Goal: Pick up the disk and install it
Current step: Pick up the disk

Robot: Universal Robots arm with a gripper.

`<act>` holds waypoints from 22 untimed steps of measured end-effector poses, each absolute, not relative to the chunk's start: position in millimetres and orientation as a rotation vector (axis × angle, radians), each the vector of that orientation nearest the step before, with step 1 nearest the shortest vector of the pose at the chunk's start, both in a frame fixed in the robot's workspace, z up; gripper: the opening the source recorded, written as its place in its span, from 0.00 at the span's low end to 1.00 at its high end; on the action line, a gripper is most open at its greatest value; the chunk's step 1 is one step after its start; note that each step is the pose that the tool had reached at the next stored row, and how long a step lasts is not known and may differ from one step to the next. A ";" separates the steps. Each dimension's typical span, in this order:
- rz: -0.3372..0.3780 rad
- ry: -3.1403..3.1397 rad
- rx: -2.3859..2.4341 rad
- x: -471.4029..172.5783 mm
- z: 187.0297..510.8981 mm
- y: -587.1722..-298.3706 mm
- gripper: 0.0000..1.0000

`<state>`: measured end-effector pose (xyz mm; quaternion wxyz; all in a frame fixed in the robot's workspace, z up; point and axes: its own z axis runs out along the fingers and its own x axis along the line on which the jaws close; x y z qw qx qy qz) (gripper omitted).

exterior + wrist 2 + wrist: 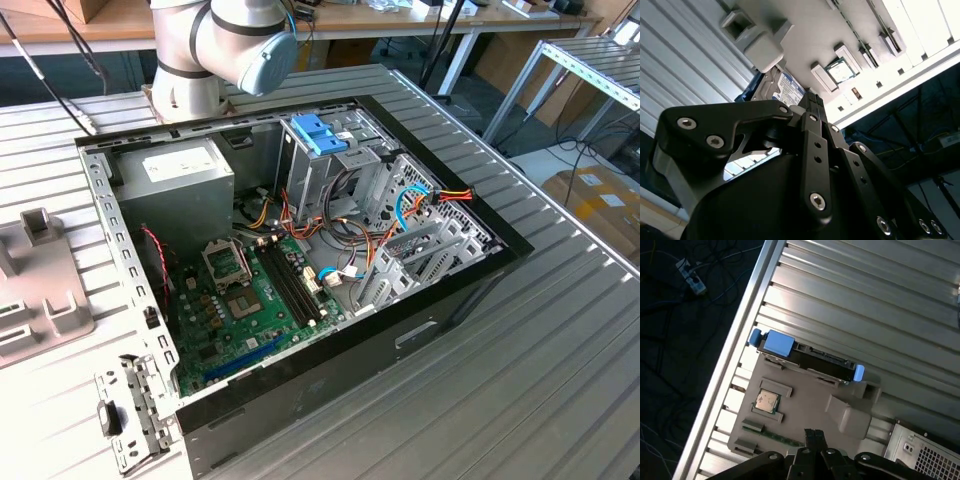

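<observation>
Claw [815, 436] pressed together and empty, the arm [225, 45] hangs over a grey fixture [805, 402], the disk [812, 360] on edge at its far side, long axis broadside to the claw

Exterior view looks steeply down, fairly near, into an open black metal computer case [400, 340]. Both wrist views face one pale grey plastic fixture tray [805, 400] [810, 25], the second closer.

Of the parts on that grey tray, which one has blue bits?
The disk, the long dark slab standing on edge; blue trim caps both ends. The square chip lies flat and the green stick stands on edge, both without blue.
</observation>
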<state>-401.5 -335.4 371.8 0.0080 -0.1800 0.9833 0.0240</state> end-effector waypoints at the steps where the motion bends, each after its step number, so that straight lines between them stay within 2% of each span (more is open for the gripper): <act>1: 0.075 3.071 -0.577 -401.5 371.8 -335.4 0.11; 22: 0.078 2.992 -0.921 -401.5 371.8 -335.4 0.11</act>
